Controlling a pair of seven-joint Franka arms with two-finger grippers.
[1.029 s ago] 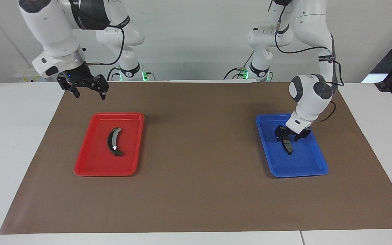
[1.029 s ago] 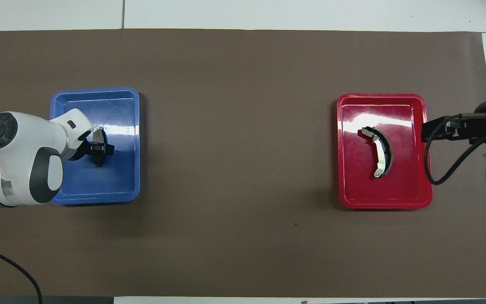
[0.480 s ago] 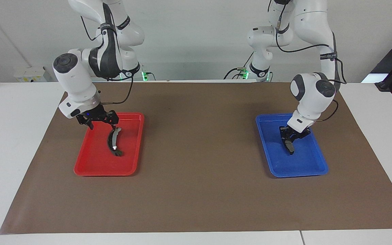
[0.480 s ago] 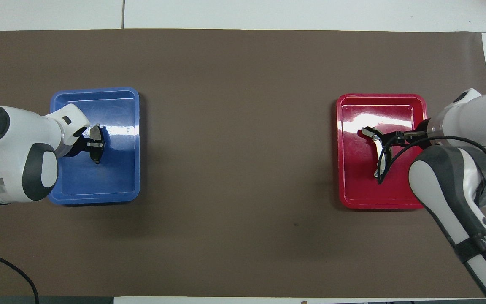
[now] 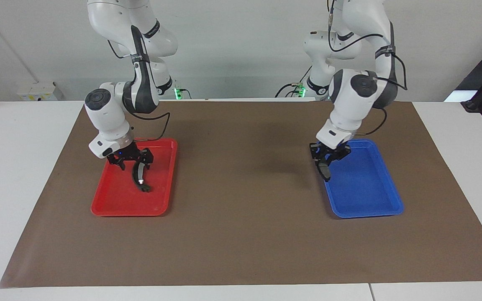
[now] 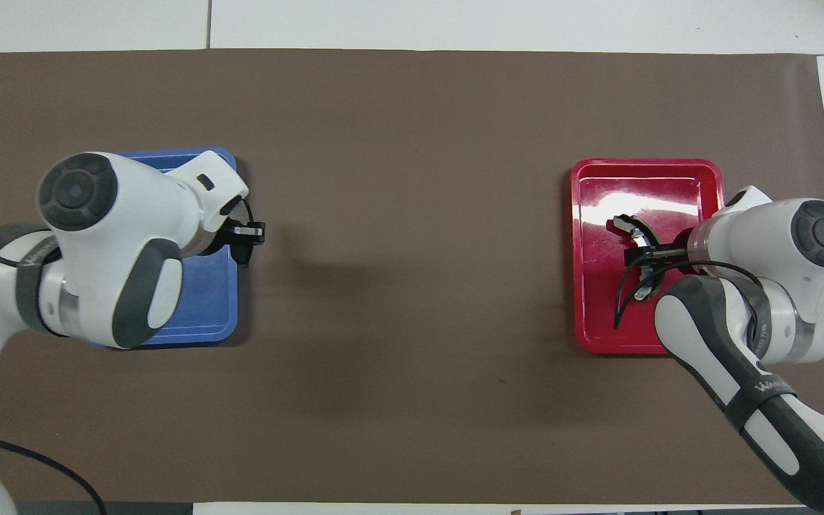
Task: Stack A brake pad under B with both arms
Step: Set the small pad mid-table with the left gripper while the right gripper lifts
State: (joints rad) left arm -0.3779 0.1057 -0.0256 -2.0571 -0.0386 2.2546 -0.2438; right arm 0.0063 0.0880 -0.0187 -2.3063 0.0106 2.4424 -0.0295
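Note:
The short dark grey brake pad (image 5: 324, 171) hangs in my left gripper (image 5: 327, 160), which is shut on it and holds it up over the edge of the blue tray (image 5: 375, 196) that faces the middle of the table. In the overhead view the left gripper (image 6: 244, 239) covers most of the pad. The long crescent brake shoe B (image 5: 139, 177) lies in the red tray (image 5: 115, 200). My right gripper (image 5: 131, 160) is open and low over the middle of the shoe, its fingers on either side of it. The shoe (image 6: 630, 227) and right gripper (image 6: 646, 252) also show from overhead.
A brown mat (image 5: 241, 234) covers the table between the two trays. The blue tray (image 6: 204, 315) holds nothing else, and the red tray (image 6: 669, 179) holds only the shoe.
My left gripper has lifted the pad out of the blue tray and carried it toward the middle of the table. My right gripper has come down from beside the red tray onto the shoe.

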